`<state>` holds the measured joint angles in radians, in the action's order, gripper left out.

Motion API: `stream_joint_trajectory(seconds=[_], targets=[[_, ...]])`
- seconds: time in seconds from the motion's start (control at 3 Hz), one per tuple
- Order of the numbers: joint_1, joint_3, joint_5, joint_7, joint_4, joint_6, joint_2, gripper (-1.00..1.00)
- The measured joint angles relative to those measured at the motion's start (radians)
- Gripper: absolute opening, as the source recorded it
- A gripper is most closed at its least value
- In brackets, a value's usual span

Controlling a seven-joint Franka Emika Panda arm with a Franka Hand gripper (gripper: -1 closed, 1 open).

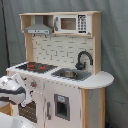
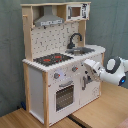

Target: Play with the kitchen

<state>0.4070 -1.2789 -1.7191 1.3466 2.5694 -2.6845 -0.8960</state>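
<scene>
One gripper sits at the right in the second exterior view, right up against your kitchen front; the fingers are open.

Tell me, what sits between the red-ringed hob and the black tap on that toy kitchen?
Only bare white countertop separates the hob from the tap and its sink; nothing stands there in both exterior views.

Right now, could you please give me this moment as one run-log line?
end effector: at front panel beside oven door | hob: bare | sink: untouched | kitchen: upright
</scene>
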Motion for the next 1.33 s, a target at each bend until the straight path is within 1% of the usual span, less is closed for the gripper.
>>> stream_joint_trajectory(seconds=[0.33, 0.67, 1.0, 1.33], targets=[[0.021, -0.007, -0.076, 0.066, 0.000, -0.014, 0.000, 1.00], [0.045, -0.021, -0.165, 0.137, -0.001, -0.018, 0.002, 1.00], [0.075, -0.045, -0.249, 0.207, -0.009, -0.018, 0.003, 1.00], [0.122, -0.085, -0.313, 0.275, -0.035, -0.016, 0.003, 1.00]])
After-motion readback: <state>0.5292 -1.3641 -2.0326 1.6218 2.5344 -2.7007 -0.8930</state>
